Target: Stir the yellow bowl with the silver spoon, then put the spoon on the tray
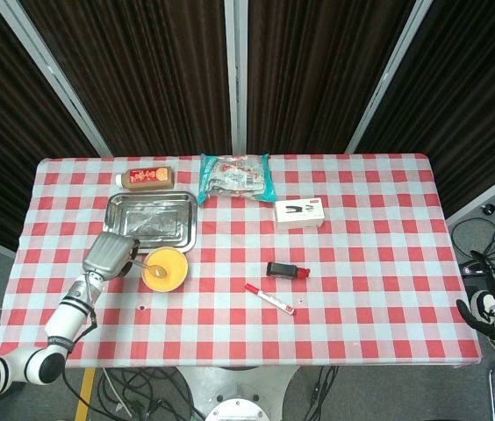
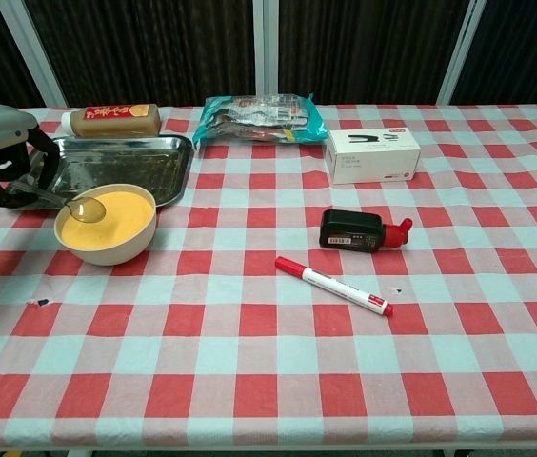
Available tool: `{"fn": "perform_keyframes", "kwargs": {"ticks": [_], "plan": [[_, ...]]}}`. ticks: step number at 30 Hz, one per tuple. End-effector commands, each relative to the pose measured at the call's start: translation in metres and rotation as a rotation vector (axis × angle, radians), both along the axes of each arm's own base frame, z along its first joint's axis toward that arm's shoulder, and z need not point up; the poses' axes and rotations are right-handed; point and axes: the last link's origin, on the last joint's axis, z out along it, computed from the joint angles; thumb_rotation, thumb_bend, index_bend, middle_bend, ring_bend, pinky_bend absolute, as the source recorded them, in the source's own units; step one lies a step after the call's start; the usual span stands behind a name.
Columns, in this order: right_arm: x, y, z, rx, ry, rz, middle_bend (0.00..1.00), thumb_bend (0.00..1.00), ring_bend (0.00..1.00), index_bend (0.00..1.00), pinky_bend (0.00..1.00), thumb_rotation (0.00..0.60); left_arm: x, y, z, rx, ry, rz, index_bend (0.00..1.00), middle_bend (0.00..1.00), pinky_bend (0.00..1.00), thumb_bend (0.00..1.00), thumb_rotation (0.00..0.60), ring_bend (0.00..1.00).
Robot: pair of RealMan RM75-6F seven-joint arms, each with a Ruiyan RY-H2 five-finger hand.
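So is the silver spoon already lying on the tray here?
No, the left hand holds the silver spoon with its scoop over the yellow bowl, beside the tray.

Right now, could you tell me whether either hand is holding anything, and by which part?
The left hand holds the spoon by its handle end, bowl end over the yellow bowl's rim. The right hand holds nothing.
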Motion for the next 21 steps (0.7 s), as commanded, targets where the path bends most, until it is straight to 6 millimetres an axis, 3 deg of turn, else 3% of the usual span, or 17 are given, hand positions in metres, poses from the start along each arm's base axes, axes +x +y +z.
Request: {"fn": "perform_keyframes", "kwargs": {"ticks": [1,12,21], "plan": [[-0.001,0.001,0.0,0.001,-0.002,-0.001,0.32,0.21,0.11,0.13,0.23,0.6,0.014,0.002,0.001,0.023,0.113,-0.084,0.63,1.0,1.0,0.38,0.6,0.97],[-0.004,0.003,0.001,-0.002,-0.01,-0.009,0.32,0.21,0.11,0.13,0.23,0.6,0.048,0.016,-0.005,0.078,0.421,-0.193,0.63,1.0,1.0,0.38,0.6,0.98],[-0.005,0.001,0.0,0.0,-0.012,-0.016,0.32,0.21,0.11,0.13,0.23,0.6,0.057,0.013,-0.014,0.12,0.601,-0.25,0.64,1.0,1.0,0.4,0.6,0.99]]}}
